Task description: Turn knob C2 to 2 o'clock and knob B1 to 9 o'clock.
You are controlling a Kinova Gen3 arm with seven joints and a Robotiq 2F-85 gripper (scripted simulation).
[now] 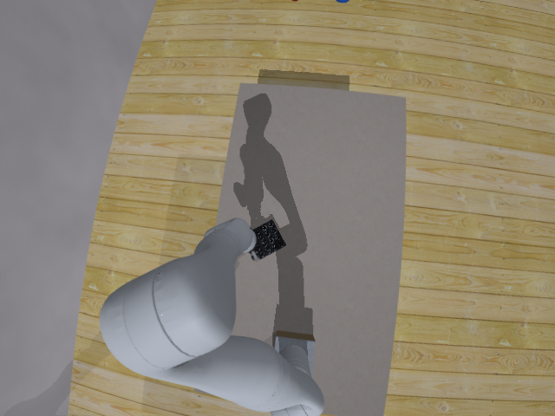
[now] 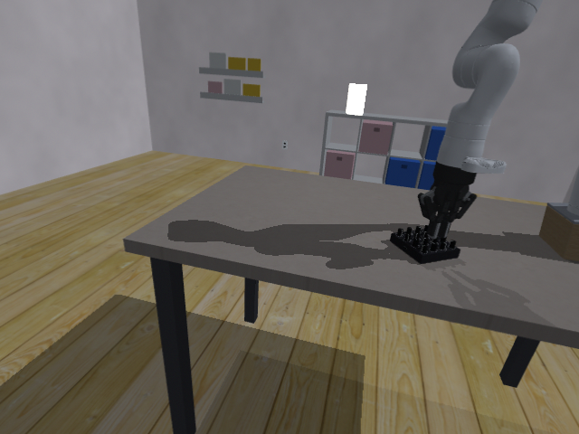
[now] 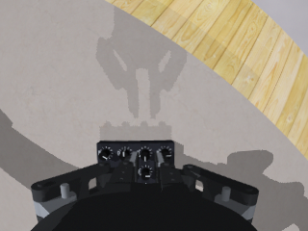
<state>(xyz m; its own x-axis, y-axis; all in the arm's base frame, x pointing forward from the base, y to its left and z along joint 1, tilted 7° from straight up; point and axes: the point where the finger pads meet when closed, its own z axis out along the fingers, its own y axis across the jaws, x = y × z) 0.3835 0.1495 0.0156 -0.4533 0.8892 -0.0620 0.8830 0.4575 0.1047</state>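
The black knob box (image 1: 270, 237) (image 2: 439, 256) (image 3: 136, 143) stands on the table. My gripper (image 2: 438, 236) (image 3: 146, 160) points down at it, its fingers low among the knobs in the exterior view. The fingers stand a narrow way apart; a knob (image 3: 145, 171) shows between them in the wrist view, with a gap at each side. In the wrist view four knobs of the far row show, and the fingers and gripper body hide most others. Names and socket cannot be made out, so I cannot tell which knob lies between the fingers. The arm covers part of the box in the top view.
The grey table (image 1: 349, 192) (image 2: 289, 201) (image 3: 48, 72) carries the arm's base block (image 1: 293, 335) (image 2: 558, 233). Neighbouring knobs stand close around the fingers. One table edge crosses the upper right of the wrist view. Shelves with boxes (image 2: 375, 137) stand by the far wall.
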